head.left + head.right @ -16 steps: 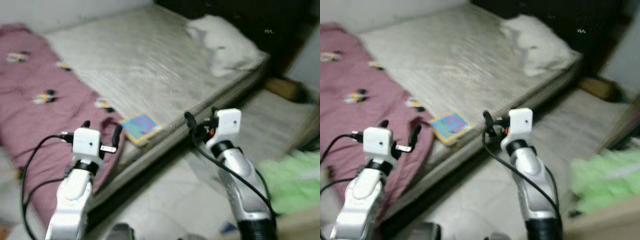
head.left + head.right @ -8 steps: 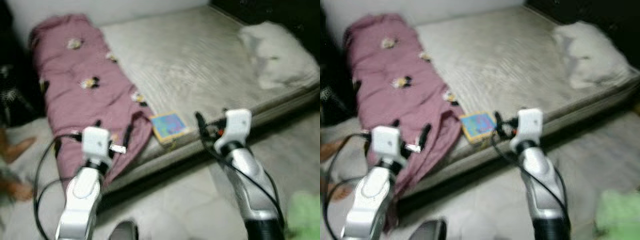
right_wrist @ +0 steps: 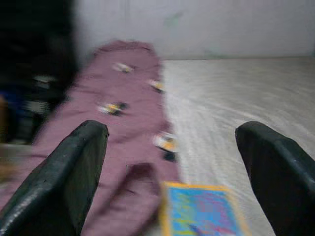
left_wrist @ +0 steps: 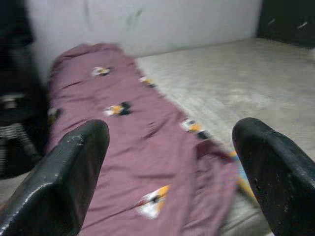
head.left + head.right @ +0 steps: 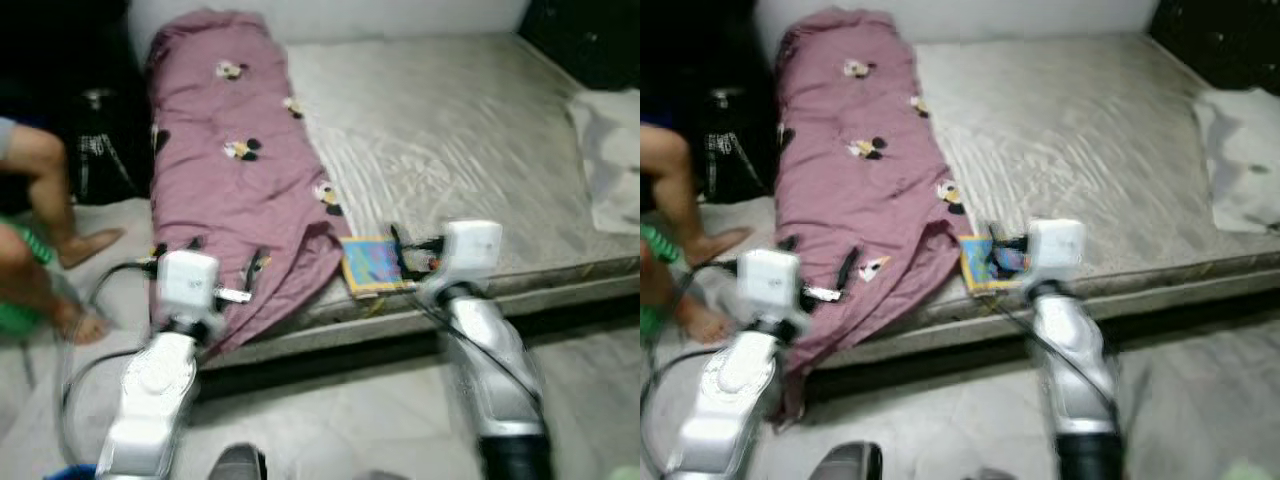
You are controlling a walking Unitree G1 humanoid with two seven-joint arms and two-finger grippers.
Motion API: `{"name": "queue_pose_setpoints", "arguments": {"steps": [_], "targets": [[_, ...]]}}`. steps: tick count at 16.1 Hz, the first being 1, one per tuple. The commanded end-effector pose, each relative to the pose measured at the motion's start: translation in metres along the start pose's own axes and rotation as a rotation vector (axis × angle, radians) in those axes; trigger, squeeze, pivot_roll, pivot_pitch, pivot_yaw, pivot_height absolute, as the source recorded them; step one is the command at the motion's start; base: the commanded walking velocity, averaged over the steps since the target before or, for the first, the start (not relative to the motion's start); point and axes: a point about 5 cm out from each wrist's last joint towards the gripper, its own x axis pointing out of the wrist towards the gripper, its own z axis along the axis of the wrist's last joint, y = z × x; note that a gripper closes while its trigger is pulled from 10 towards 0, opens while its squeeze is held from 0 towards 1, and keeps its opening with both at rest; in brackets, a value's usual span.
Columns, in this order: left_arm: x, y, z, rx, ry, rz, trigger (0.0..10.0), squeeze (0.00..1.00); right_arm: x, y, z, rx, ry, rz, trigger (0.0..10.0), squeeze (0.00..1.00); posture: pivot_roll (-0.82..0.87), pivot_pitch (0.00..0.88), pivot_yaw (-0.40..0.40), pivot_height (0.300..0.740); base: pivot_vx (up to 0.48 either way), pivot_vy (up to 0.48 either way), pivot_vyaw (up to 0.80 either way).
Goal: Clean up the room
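While both arms hold out front, right gripper [image 3: 170,162] and left gripper [image 4: 167,162] have fingers spread, empty. Colourful book [image 5: 374,264] lies on the mattress [image 5: 470,140] edge, just beside the purple blanket [image 5: 240,170]. Camera has swung left since a second ago: book now centred, person's legs [image 5: 45,210] now visible. Likely approach, no grasp yet.

All views soft w/ motion blur — prints on the maroon blanket [image 5: 240,190] are just pale-and-dark blobs, can't tell what they show. Cover of the blue book [image 3: 202,216] is unreadable, its near end cut off by the frame. Person [image 5: 40,230] at far left cropped — legs and feet only. White cloth [image 5: 1245,160] runs off the edge. Dark object [image 5: 845,465] by the bottom edge, unidentifiable.
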Motion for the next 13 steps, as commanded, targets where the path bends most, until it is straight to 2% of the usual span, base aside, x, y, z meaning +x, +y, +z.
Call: {"name": "queue_pose_setpoints", "arguments": {"steps": [1, 8, 13], "targets": [[0.0004, -0.0056, 0.0014, -0.015, -0.006, -0.021, 10.0, 0.00, -0.0022, -0.0103, 0.0001, -0.018, 0.004, -0.029, 10.0, 0.00, -0.02, 0.072, -0.052, 0.740, 0.000, 0.000, 0.80], [0.0000, -0.0068, 0.0023, -0.027, -0.016, -0.048, 10.0, 0.00, -0.0031, -0.0100, -0.0012, -0.014, 0.005, -0.033, 10.0, 0.00, -0.02, 0.074, -0.050, 0.740, 0.000, 0.000, 0.80], [-0.0012, -0.0090, 0.0034, -0.036, -0.027, -0.071, 10.0, 0.00, -0.0030, -0.0124, -0.0012, 0.002, 0.001, -0.047, 10.0, 0.00, -0.01, 0.068, -0.051, 0.740, 0.345, 0.000, 0.00]]}}
